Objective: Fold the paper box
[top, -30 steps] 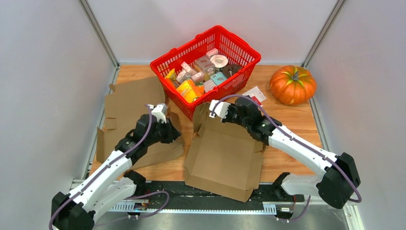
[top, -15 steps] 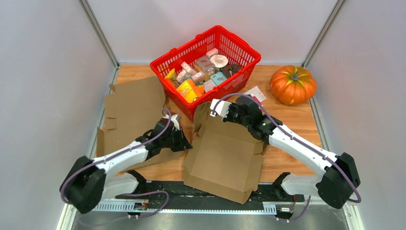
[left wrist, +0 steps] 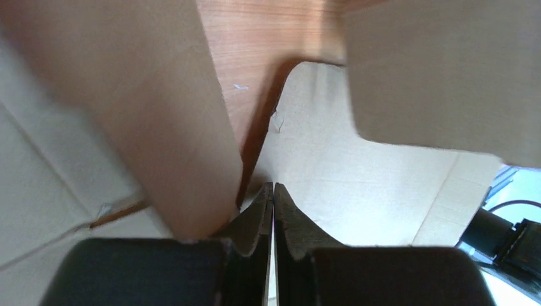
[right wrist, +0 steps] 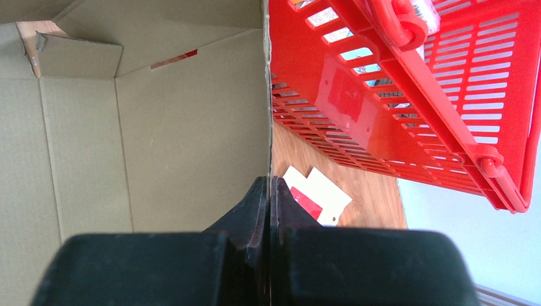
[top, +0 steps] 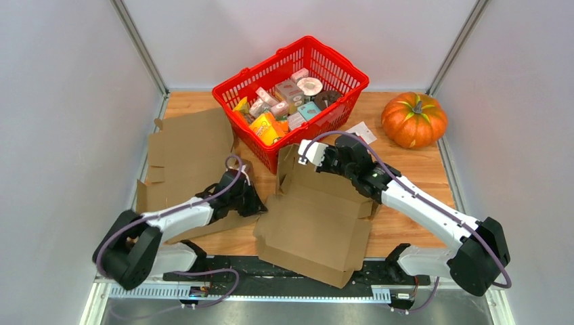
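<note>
Where grey walls enclose the wooden worktop (top: 420,169), the box (top: 315,223) lies open at its near edge; the left gripper (top: 254,203) has reached its left side. Left wrist: fingers closed, grip unclear. Right wrist: the right gripper (right wrist: 269,191) pinches the box's far wall beside the basket (right wrist: 357,108).

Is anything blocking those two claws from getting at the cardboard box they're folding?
Nothing visible does. The right gripper is clamped on the far wall of the paper box, and the left gripper sits closed at its left flap. The red basket stands just behind that far wall.
</note>
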Controlling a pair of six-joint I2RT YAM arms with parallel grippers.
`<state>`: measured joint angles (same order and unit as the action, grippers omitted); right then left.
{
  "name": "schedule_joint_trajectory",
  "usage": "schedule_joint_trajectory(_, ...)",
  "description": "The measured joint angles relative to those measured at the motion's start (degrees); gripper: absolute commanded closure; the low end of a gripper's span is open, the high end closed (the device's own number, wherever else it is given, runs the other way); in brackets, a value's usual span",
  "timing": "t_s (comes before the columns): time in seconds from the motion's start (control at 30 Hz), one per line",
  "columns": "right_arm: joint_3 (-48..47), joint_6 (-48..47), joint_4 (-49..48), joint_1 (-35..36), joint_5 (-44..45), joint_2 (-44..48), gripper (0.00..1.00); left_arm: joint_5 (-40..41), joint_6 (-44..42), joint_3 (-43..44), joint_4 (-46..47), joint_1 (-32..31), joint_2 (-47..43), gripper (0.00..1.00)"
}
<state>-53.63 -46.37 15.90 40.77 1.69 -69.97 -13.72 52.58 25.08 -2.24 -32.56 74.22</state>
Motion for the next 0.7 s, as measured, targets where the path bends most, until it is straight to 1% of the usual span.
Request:
schedule_joint_trajectory(0.03, 0.00, 0.00, 0.04, 0.00, -0.31, 0.00, 1.00, 0.50, -1.03, -0.57, -0.31, 0.00, -2.12, 0.72)
schedule_joint_trajectory(0.1, 0.00, 0.00, 0.11, 0.02, -0.83, 0.04, 0.99, 1.55, -3.56, -1.18, -2.21, -0.04, -9.49, 0.62)
schedule_joint_trajectory(0.13, 0.00, 0.00, 0.13, 0.02, -1.09, 0.09, 0.99, 2.47, -5.05, -0.87, -2.95, -0.04, -14.19, 0.60)
schedule_joint_trajectory(0.17, 0.00, 0.00, 0.15, 0.07, -1.22, 0.17, 0.99, 3.10, -6.38, -0.02, -3.56, -0.02, -17.46, 0.59)
schedule_joint_trajectory(0.23, 0.52, -0.02, -0.33, 0.74, -0.55, 0.50, 0.98, 4.44, -9.27, 3.45, -4.90, 0.07, -21.31, 0.59)
schedule_joint_trajectory(0.33, 3.65, -1.22, -3.67, 3.67, 3.30, 2.08, 0.97, 5.51, -13.90, 10.80, -5.73, 0.50, -20.00, 0.60)
schedule_joint_trajectory(0.43, 6.51, -3.17, -6.97, 7.17, 7.96, 3.15, 0.97, 5.68, -18.21, 15.08, -5.22, 0.98, -15.45, 0.61)
schedule_joint_trajectory(0.53, 7.72, -4.63, -9.03, 9.60, 12.02, 3.08, 0.96, 4.87, -21.94, 15.80, -5.25, 1.22, -11.52, 0.58)
schedule_joint_trajectory(0.63, 8.20, -5.92, -10.14, 11.80, 16.06, 2.29, 0.96, 3.15, -24.22, 15.21, -4.35, 1.25, -10.01, 0.60)
schedule_joint_trajectory(0.7, 8.46, -6.78, -11.10, 13.16, 18.53, 1.33, 0.95, 1.22, -25.14, 13.97, -2.03, 1.25, -10.01, 0.60)
